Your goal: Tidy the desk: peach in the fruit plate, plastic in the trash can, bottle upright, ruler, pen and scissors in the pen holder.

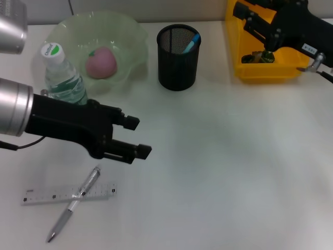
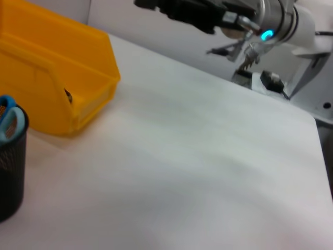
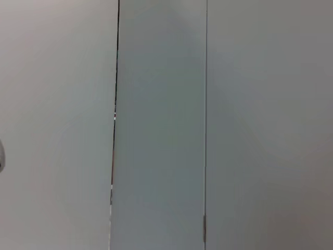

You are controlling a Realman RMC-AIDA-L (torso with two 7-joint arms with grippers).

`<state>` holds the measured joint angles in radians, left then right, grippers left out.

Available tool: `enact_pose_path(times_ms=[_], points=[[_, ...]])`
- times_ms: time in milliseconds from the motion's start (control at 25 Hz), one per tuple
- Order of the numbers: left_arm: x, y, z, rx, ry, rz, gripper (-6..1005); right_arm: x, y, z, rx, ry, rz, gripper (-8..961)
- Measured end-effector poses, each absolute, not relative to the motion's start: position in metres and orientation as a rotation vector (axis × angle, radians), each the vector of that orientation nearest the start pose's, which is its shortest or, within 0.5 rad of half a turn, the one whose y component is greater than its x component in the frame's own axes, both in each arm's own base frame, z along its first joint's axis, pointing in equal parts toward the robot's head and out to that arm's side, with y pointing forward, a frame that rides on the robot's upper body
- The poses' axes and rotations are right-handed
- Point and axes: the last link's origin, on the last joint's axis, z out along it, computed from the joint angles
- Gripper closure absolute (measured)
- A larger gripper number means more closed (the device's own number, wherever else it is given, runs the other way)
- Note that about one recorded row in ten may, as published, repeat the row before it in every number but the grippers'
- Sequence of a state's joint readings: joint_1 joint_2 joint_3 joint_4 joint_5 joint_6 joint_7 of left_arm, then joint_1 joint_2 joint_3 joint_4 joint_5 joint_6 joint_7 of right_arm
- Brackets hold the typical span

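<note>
A pink peach (image 1: 101, 63) lies in the green fruit plate (image 1: 130, 39). The bottle (image 1: 62, 75) stands upright by the plate, white cap on top. Blue-handled scissors (image 1: 193, 42) stick out of the black mesh pen holder (image 1: 178, 62). A clear ruler (image 1: 47, 196) lies flat at the front left, with the pen (image 1: 77, 200) lying across it. My left gripper (image 1: 136, 137) hovers open and empty above the table, up and to the right of the pen. My right gripper (image 1: 244, 15) hangs open over the yellow trash can (image 1: 237, 65), which holds a dark scrap (image 1: 257, 56).
The left arm's black body passes just in front of the bottle. The table's right edge (image 2: 318, 151) shows in the left wrist view, beyond bare white tabletop (image 1: 234, 156). The right wrist view shows only a grey wall.
</note>
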<state>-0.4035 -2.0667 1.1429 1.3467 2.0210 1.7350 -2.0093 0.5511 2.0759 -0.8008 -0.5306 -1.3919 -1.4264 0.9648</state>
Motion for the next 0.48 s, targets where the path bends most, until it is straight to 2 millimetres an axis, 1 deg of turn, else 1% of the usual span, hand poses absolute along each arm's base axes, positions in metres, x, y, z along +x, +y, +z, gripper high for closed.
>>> enact_pose_path(times_ms=[160, 240, 320, 480], points=[[-0.185, 0.293, 0.042, -3.001, -0.630, -0.169, 259, 0.222, 0.373, 0.024, -2.248, 0.217, 1.078, 575], [-0.184, 0.291, 0.043, -2.998, -0.620, -0.152, 259, 0.221, 0.375, 0.025, -2.217, 0.211, 1.095, 575], [-0.177, 0.288, 0.048, -2.994, -0.559, -0.082, 259, 0.220, 0.376, 0.026, -2.193, 0.200, 1.103, 575], [-0.161, 0.290, 0.050, -3.023, -0.535, -0.016, 258, 0.214, 0.381, 0.030, -2.188, 0.203, 1.123, 575]])
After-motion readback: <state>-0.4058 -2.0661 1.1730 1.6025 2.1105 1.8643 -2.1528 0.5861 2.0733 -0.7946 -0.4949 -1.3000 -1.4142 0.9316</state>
